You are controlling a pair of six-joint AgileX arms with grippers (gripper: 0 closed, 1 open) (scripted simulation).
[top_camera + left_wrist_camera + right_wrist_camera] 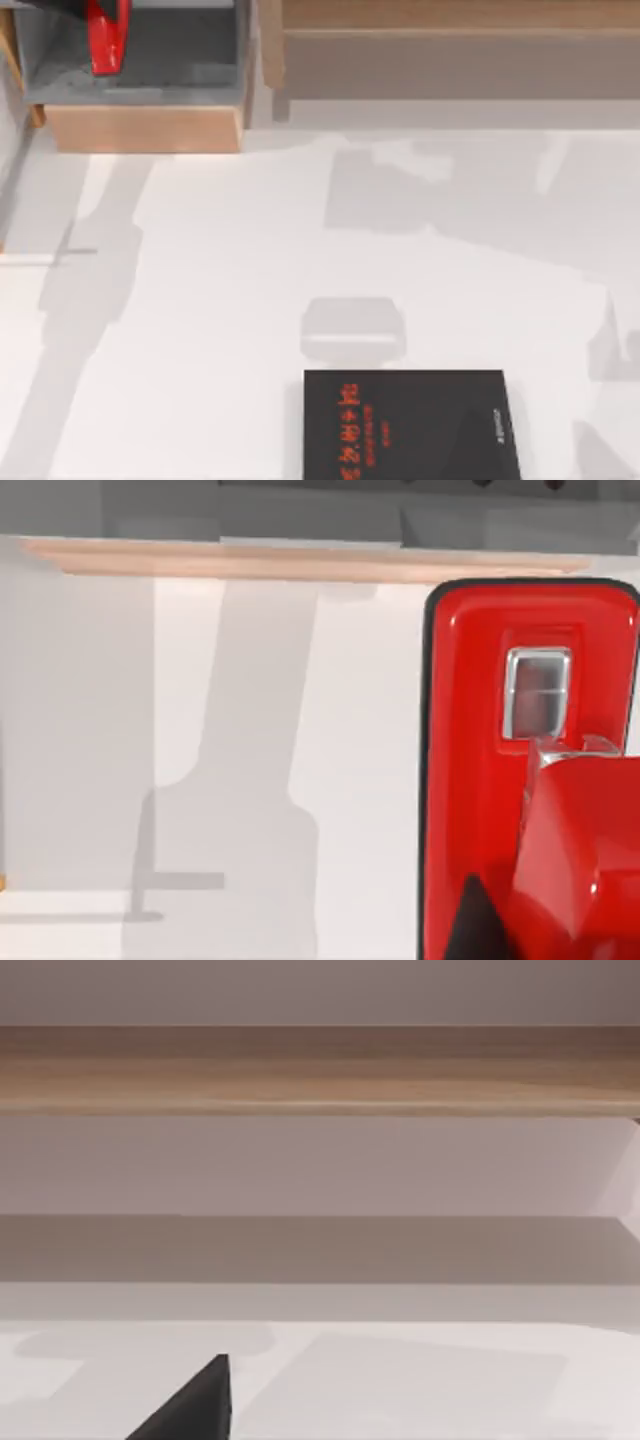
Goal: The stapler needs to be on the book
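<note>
The glossy red stapler (107,35) shows at the far left back of the top view, over a grey-floored wooden box. In the left wrist view the stapler (480,760) looms very close, with the white table behind it. My left gripper is shut on it, and one dark fingertip (476,920) lies against its side. The black book (410,425) with red lettering lies flat at the front edge, right of centre, with nothing on its cover. A dark part of my right gripper (190,1410) hangs above the white table.
A wooden box (145,128) with a grey floor stands at the back left. A long wooden ledge (450,60) runs along the back right; the same wooden ledge (320,1070) crosses the right wrist view. Arm shadows fall across the white table (200,300).
</note>
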